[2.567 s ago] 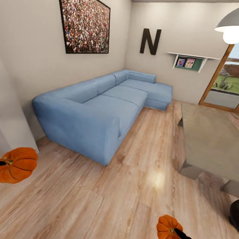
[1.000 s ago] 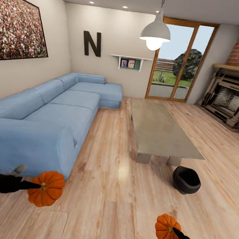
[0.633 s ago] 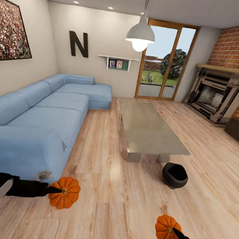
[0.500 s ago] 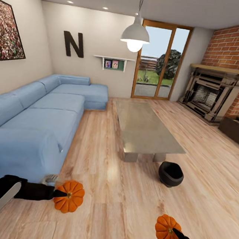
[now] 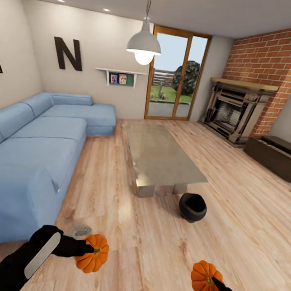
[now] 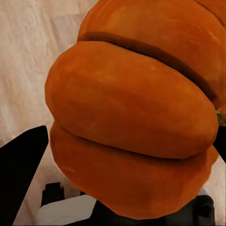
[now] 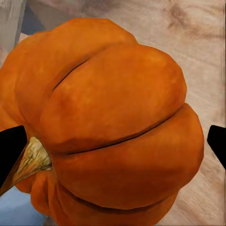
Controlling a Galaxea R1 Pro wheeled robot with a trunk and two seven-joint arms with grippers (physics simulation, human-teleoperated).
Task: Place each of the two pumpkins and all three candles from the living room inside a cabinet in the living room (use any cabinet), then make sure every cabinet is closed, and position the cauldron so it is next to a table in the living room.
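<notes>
I hold one orange ribbed pumpkin in each hand, above the wooden floor. My left gripper (image 5: 91,249) is shut on the left pumpkin (image 5: 92,259) (image 6: 132,117). Low at the right, my right gripper (image 5: 213,281) is shut on the other pumpkin (image 5: 204,275) (image 7: 103,127). The black cauldron (image 5: 192,207) stands on the floor just off the near right corner of the low grey-beige table (image 5: 160,154). A long, low dark-brown cabinet (image 5: 278,158) runs along the right wall, a drawer at its front pulled open. The candles are out of view.
A long blue corner sofa (image 5: 31,149) fills the left side. A brick fireplace (image 5: 234,111) stands at the far right, glass doors (image 5: 174,78) at the back, and a pendant lamp (image 5: 144,45) hangs over the table. Open wooden floor (image 5: 159,252) lies between me and the cabinet.
The whole view has swung to the right, bringing the fireplace and the dark cabinet into sight. My left arm shows further in with its pumpkin; the right hand holds as before.
</notes>
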